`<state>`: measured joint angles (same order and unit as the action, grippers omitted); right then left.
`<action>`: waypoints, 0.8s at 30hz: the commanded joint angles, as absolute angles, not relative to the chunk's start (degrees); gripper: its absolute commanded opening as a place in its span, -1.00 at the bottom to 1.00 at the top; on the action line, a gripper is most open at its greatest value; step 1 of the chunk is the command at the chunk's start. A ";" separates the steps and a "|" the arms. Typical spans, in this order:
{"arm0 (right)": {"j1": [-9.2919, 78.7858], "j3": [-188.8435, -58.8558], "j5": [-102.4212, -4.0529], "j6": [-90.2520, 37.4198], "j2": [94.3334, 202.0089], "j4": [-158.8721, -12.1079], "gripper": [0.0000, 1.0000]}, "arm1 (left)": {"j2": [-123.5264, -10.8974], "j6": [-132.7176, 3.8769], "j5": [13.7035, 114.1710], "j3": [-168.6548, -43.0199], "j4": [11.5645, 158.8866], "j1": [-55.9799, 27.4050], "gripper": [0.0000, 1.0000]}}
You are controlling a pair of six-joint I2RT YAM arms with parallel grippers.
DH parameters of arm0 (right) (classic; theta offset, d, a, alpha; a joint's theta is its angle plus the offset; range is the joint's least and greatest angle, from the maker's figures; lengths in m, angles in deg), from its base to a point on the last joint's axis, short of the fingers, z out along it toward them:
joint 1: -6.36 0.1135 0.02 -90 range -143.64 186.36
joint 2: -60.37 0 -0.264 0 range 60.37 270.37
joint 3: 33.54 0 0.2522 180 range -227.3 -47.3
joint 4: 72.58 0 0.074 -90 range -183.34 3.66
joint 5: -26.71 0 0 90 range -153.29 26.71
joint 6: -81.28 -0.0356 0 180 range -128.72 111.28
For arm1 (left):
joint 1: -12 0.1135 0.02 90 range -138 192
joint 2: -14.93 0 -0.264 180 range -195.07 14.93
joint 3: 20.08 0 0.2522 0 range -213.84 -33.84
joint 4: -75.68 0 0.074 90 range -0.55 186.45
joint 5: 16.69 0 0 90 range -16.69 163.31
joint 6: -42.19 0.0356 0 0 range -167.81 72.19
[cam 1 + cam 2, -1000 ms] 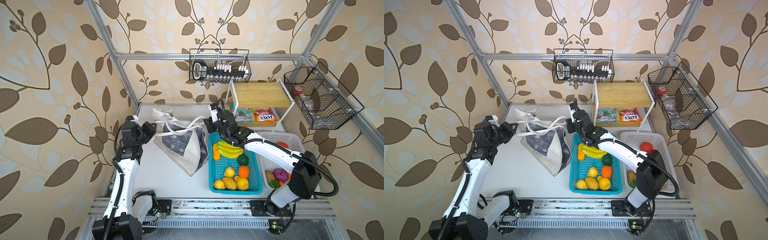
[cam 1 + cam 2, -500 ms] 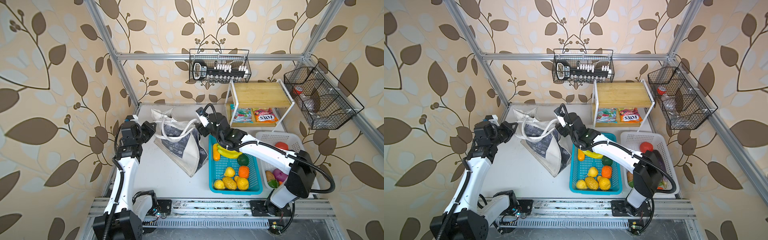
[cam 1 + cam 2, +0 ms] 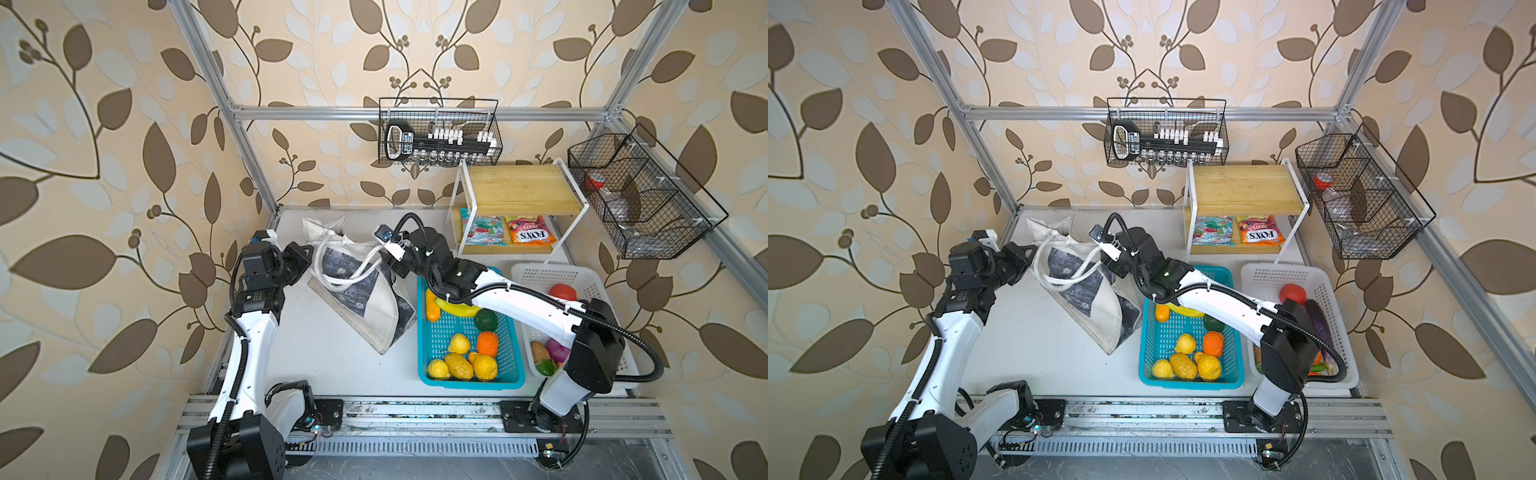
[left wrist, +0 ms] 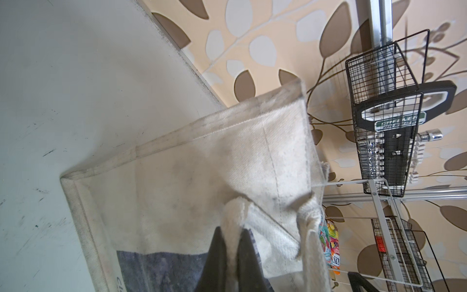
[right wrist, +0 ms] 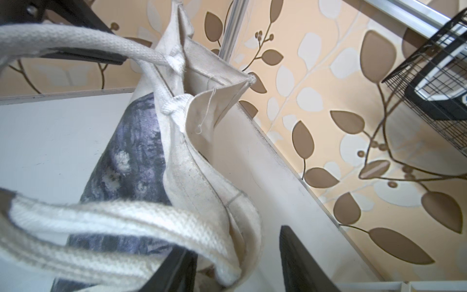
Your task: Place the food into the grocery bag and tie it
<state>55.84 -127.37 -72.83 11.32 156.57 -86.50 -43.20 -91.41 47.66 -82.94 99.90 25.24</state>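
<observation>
Grocery bag (image 3: 365,303) seen slumped on the bench (image 3: 316,357), between the two arms and just beside the blue basket (image 3: 469,384), its mouth turned toward the back wall.

Left end effector (image 4: 231,255) found clenched on one white handle (image 4: 233,222), the strap pinched between the dark fingers (image 4: 214,263).

Right end effector (image 5: 235,250) noted at the bag's mouth, released. Jaws are held apart; the second handle (image 5: 113,222) and rim cloth are draped across one finger, and bare bench is visible before the other.

Food observed outside the bag. Banana bunch (image 3: 457,308), carrot (image 3: 432,307) and orange (image 3: 487,344) recorded in the blue basket. Snack packets (image 3: 482,230) laid flat on the rack's lower shelf (image 3: 494,249), well apart from the bag.
</observation>
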 commanded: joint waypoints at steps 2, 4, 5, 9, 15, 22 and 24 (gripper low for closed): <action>59.04 -131.00 -70.12 17.03 158.68 -89.13 0.22 | -43.60 -90.88 46.15 -84.46 98.86 25.87 -1.00; 60.60 -133.60 -74.49 19.61 161.01 -90.26 0.25 | -43.78 -90.84 45.83 -84.46 98.94 25.80 -1.00; 61.13 -134.72 -76.50 21.47 162.11 -90.50 0.25 | -43.78 -90.88 45.63 -84.46 99.01 25.85 -1.00; 61.36 -139.91 -76.85 25.48 166.65 -95.06 0.11 | -43.60 -91.33 45.79 -84.28 98.96 25.80 -1.00; 61.04 -141.27 -77.16 24.15 167.10 -95.01 -0.97 | -43.34 -90.88 46.30 -84.99 100.21 25.80 -1.00; 57.62 -136.75 -86.72 9.09 160.52 -91.63 -1.00 | -42.34 -92.36 50.89 -84.48 101.44 25.93 -1.00; 54.78 -135.18 -87.19 0.84 157.98 -91.99 -1.00 | -41.58 -93.62 53.26 -84.11 101.53 25.92 -1.00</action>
